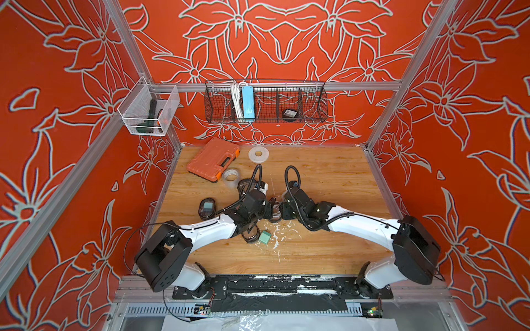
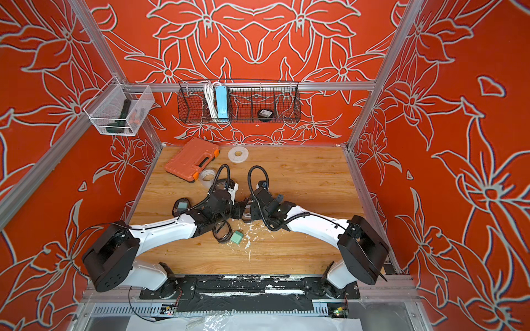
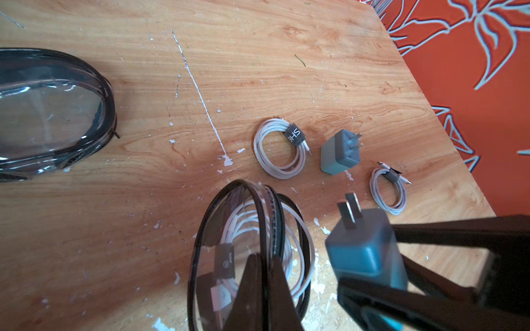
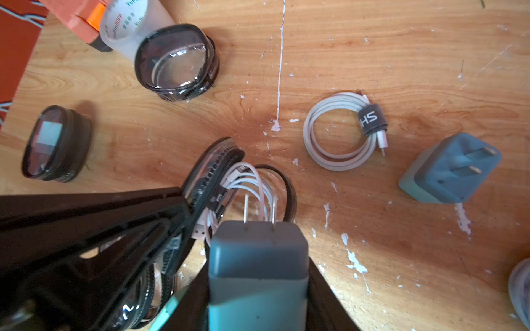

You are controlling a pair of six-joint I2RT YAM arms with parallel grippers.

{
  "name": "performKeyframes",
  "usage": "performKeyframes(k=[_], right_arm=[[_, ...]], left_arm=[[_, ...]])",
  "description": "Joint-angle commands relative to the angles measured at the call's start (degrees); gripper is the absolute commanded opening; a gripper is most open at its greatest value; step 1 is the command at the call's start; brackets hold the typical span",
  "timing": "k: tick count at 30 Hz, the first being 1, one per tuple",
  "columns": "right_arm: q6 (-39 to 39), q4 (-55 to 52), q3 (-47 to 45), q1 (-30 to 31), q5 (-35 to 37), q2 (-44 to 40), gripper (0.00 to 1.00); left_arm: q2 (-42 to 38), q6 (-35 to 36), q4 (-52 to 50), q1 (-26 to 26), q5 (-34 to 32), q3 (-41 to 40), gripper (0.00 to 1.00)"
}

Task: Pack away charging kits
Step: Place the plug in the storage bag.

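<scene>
**Table and surroundings.** The work sits at mid-table [image 1: 315, 177], well apart from the orange case [image 1: 213, 159] at the far left corner. Both arms meet there, wrists close together.

**Left gripper** [image 3: 265, 272]. Its fingers are pressed together, pinching the zip rim of a pouch [image 3: 220, 229]. The pouch is held on edge with its mouth gaping toward the other arm. We cannot tell whether it rests on the table.

**Right gripper** [image 4: 258, 275]. It is partly spread and clamped across the flat sides of an adapter [image 4: 258, 243]. The prongs lead, and the adapter is just before the pouch mouth, not yet inside.

**Other pouches.** A second pouch [image 4: 54, 143] lies flat with an adapter showing through its clear top. A third pouch [image 4: 177, 63] lies touching a tape roll [image 4: 129, 25]; its contents are unclear.

**Small items.** A coiled cable [image 4: 252, 177] is inside the held pouch. A loose adapter [image 4: 450, 169] and a strapped loose cable [image 4: 341, 131] lie near each other on bare table.

**Handling, in our judgement.**
- The pouch is light and soft, and its clear film will buckle, so the stiffer zip rim is the right hold.
- The adapter is rigid, light and smooth. It should be gripped across its flat faces, clear of the prongs.
- The cable is springy, and its loops may catch the prongs on entry.
</scene>
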Motion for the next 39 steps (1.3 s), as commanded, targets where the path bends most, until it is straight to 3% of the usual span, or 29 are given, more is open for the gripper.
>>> performKeyframes(k=[1,15,23,28,34,39], right_arm=[[-0.34,1.35,1.08,0.15,0.45,0.65,0.01],[0.83,1.57,4.28,0.26,1.59,9.12,0.00],[0.97,1.27,5.78,0.16,2.52,11.33,0.00],[1.50,-0.51,6.99,0.16,3.55,12.90,0.07],[1.37,-0.87,8.16,0.18,2.88,14.00,0.32],[0.53,1.94,7.21,0.19,0.73,12.95,0.37]], left_arm=[[-0.67,-0.14,2.33,-0.09,0.63,0.13,0.00],[-2.01,-2.28,9.30,-0.09,8.33,-2.99,0.00],[-0.52,-3.11,10.46,-0.08,8.94,-2.77,0.00],[-0.45,-3.18,10.55,-0.08,8.67,-2.88,0.00],[0.13,-3.27,11.31,-0.08,8.85,-3.04,0.00],[1.14,-3.25,11.98,-0.08,8.77,-2.98,0.00]])
